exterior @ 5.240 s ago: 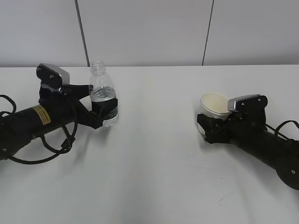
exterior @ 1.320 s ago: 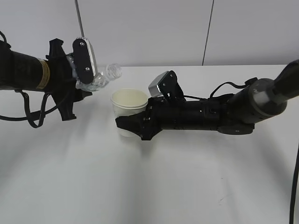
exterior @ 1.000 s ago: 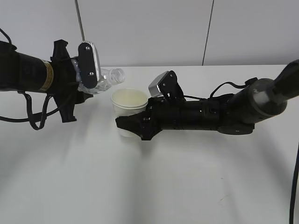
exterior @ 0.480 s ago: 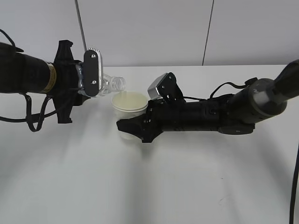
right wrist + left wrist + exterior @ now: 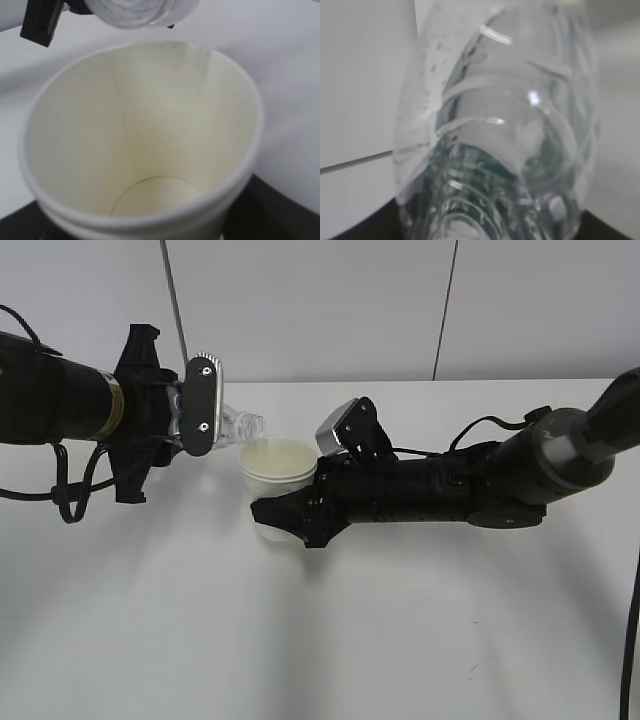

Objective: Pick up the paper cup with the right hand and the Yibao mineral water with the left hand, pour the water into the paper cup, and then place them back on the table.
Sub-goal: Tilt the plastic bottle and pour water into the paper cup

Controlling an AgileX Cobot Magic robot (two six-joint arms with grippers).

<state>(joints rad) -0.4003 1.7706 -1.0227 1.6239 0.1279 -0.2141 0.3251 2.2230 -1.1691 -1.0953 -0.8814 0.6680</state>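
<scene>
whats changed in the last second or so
The left hand has tipped the Yibao mineral water further and lowered its mouth, now at the paper cup rim. The right hand keeps holding the cup in the same spot.

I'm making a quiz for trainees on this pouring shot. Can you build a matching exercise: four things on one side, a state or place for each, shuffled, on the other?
Things:
1. paper cup
2. Yibao mineral water
3. left gripper
4. table

States:
A. tipped on its side, mouth at the cup's rim
B. white, flat, beneath both arms
C. upright, held by the right gripper
D. clamped on the bottle

Pairs: 1-C, 2-A, 3-D, 4-B
</scene>
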